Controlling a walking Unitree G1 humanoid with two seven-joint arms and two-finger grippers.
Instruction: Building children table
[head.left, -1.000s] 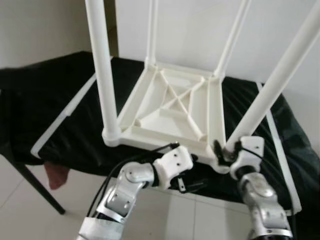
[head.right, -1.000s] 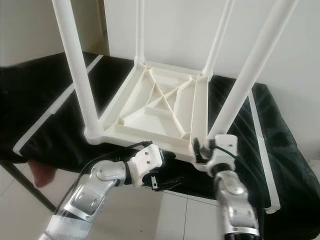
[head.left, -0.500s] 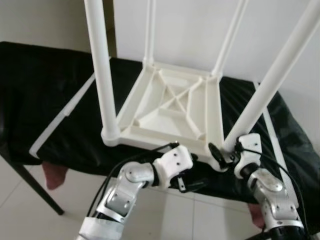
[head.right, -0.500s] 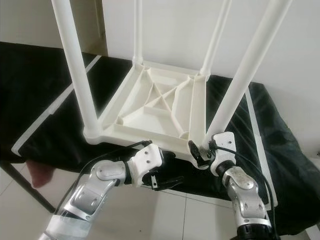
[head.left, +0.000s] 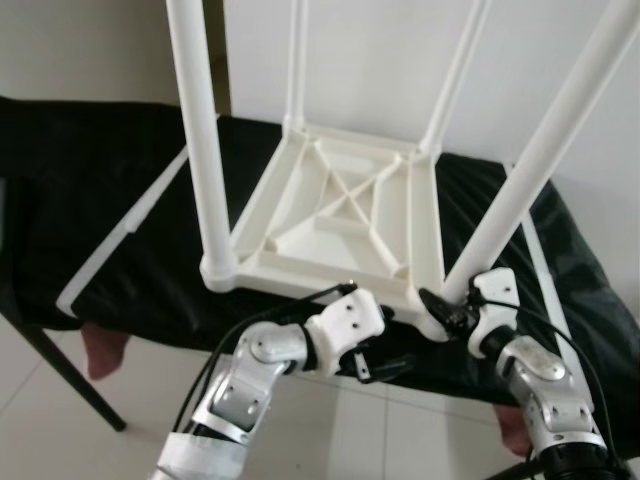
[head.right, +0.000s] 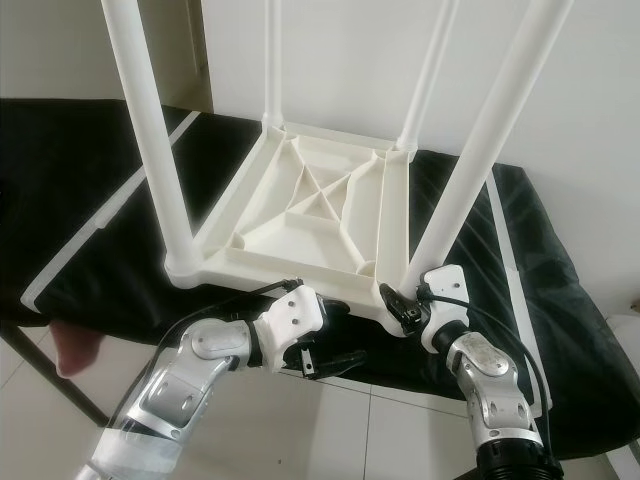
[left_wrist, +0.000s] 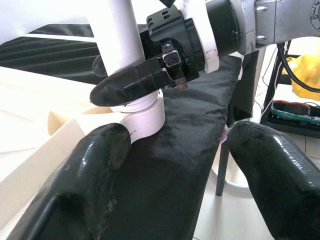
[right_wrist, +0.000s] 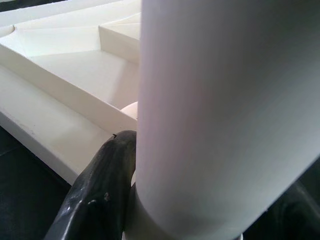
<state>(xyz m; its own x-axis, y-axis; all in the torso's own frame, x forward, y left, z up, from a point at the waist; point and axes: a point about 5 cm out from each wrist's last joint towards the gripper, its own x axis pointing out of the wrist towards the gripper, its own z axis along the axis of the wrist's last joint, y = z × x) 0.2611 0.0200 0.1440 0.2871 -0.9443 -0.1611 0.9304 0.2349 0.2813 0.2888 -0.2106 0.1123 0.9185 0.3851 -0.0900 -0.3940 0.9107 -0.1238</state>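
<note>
A white plastic children's table (head.left: 340, 215) lies upside down on a black cloth-covered surface (head.left: 120, 190), its four legs pointing up. My right gripper (head.left: 445, 310) is at the foot of the near right leg (head.left: 545, 170), shut on it just above the corner socket. The right wrist view has that leg (right_wrist: 220, 115) close up, with one black finger (right_wrist: 100, 195) pressed against it. My left gripper (head.left: 385, 365) hangs open just below the table's front edge, holding nothing. The left wrist view looks between its fingers (left_wrist: 85, 185) at the same leg (left_wrist: 122, 30).
White strips (head.left: 130, 225) run along the black cover on both sides. A reddish cloth (head.left: 100, 350) hangs under the left edge beside a dark support leg (head.left: 60, 370). Below is white tiled floor (head.left: 400, 440), and a white wall stands close behind.
My right forearm has swung outward to the right and the wrist has turned, while the gripper stays at the leg's foot. The left arm has barely moved.
</note>
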